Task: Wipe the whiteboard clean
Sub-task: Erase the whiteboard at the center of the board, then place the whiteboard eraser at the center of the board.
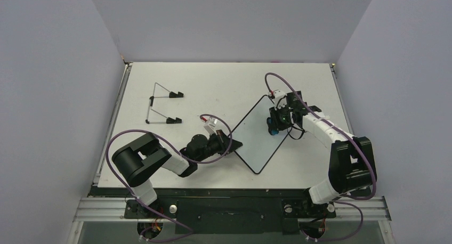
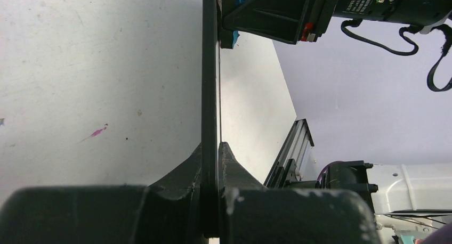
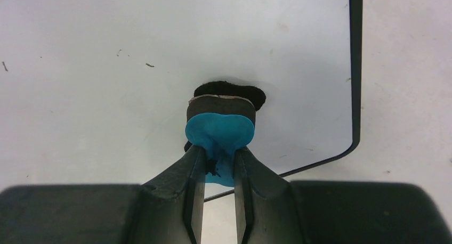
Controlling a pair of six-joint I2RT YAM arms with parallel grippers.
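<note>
The whiteboard point(image 1: 255, 143) lies diagonally mid-table, white face up, with a thin black rim. My left gripper point(image 1: 233, 145) is shut on its left edge. In the left wrist view that edge is a dark strip point(image 2: 209, 68) clamped between the two fingers of the left gripper point(image 2: 211, 151). My right gripper point(image 1: 275, 124) is shut on a blue eraser point(image 3: 219, 131) and stands over the board's far part. The eraser's black felt point(image 3: 226, 94) is pressed down on the white face point(image 3: 160, 47), near the rounded corner of the rim point(image 3: 355, 68). A few tiny dark specks point(image 3: 150, 65) dot the board.
A thin wire stand point(image 1: 162, 103) with black feet sits on the table point(image 1: 213, 79) at the back left. Grey walls close in the left, right and back sides. A small pink mark point(image 2: 97, 131) stains the tabletop left of the board.
</note>
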